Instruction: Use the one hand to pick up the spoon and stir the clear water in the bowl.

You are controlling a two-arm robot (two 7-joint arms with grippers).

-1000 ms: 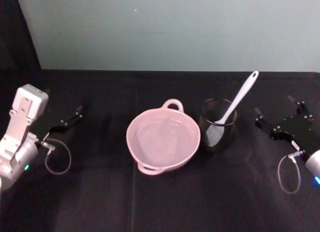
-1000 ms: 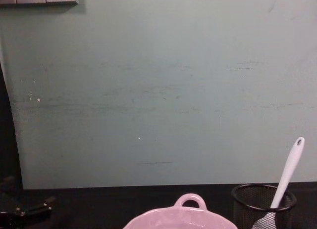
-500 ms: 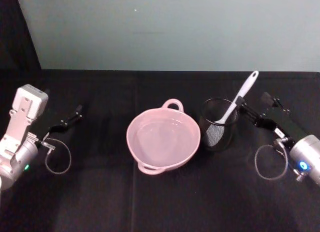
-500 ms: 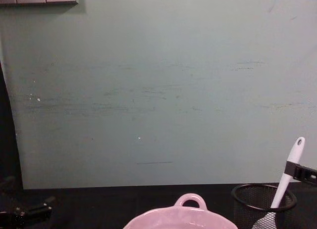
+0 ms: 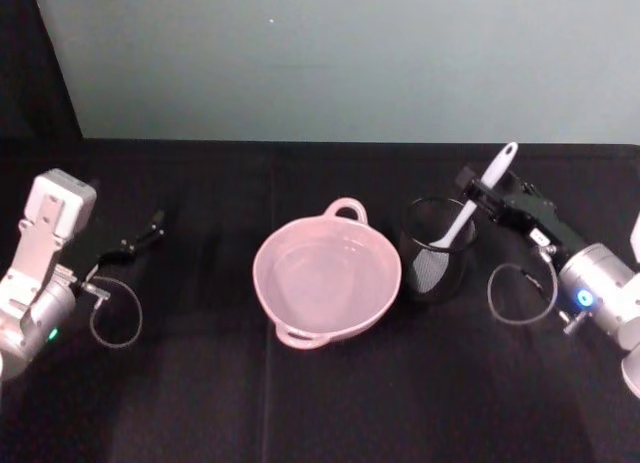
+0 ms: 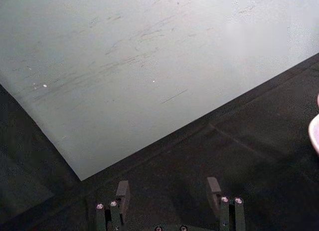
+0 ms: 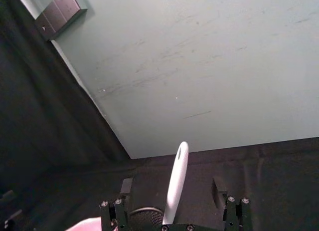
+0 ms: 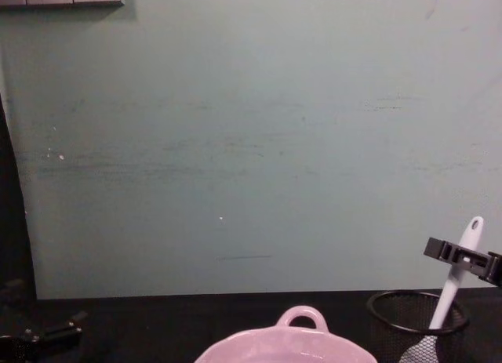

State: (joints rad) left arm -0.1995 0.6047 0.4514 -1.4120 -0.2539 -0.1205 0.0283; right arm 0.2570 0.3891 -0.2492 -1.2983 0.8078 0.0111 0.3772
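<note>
Above the black table [image 5: 200, 403], right gripper [image 7: 172, 187] straddles the spoon [image 5: 461, 223].

White spoon [image 5: 462, 221] leans in mesh cup [image 5: 435, 273], handle up. Right pincer [image 5: 478, 188] spread either side of handle, not gripping. Pink bowl [image 5: 260, 273] just beside cup, upright, holding clear water [image 5: 325, 273].

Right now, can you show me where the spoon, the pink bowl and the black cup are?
spoon [image 5: 503, 160]: head view, upper part of its white handle.
bowl [image 5: 275, 268]: head view, left inside wall.
mesh cup [image 5: 452, 273]: head view, its front wall.
</note>
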